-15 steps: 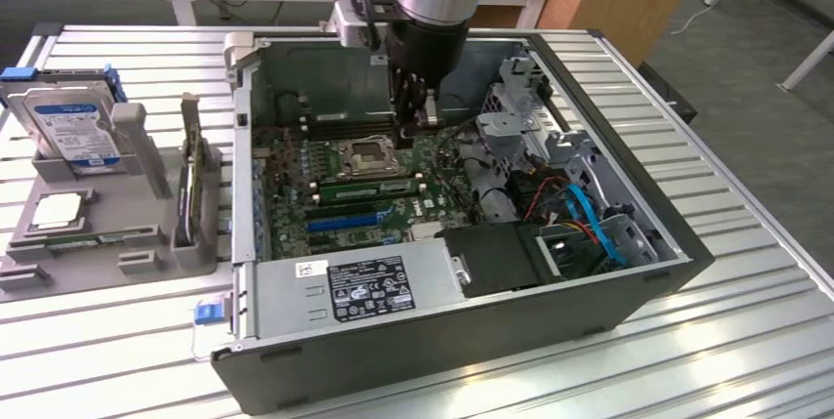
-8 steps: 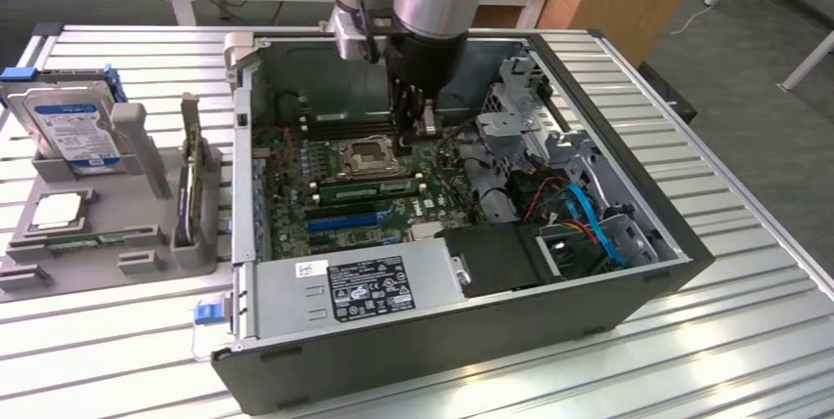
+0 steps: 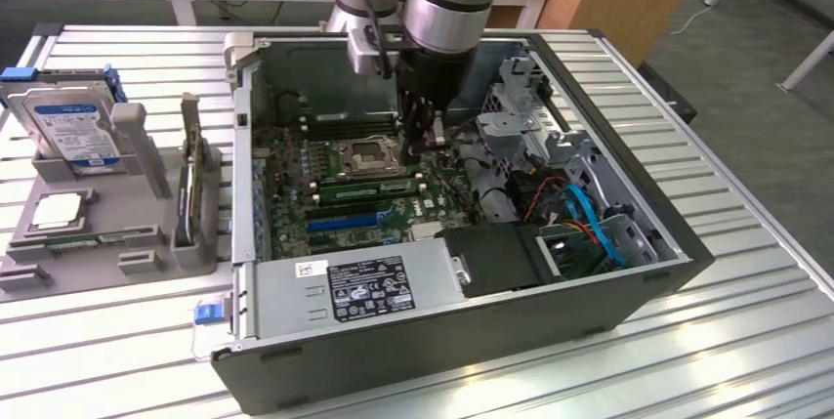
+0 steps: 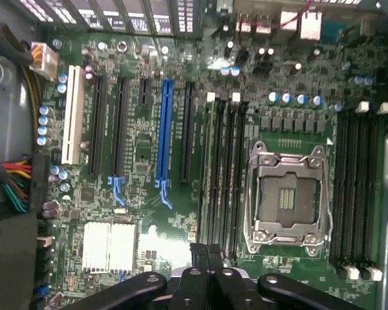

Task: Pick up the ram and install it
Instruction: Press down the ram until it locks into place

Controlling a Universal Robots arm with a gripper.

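Seating looks underway: the ram (image 3: 369, 187) stands on edge in a slot at 6 o'clock of the processor socket (image 3: 361, 157), the gripper (image 3: 428, 148) hovers above its 3 o'clock end, pincer pressed together, likely needing a straight downward press.

Green motherboard (image 4: 149, 213) with one blue slot (image 4: 163, 132) and one white slot (image 4: 72, 116); silver ribbed counter (image 3: 729, 341); blue-labelled hard drive (image 3: 72, 126).

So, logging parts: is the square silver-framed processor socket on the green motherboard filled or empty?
Empty: the socket shows bare contacts inside its frame.
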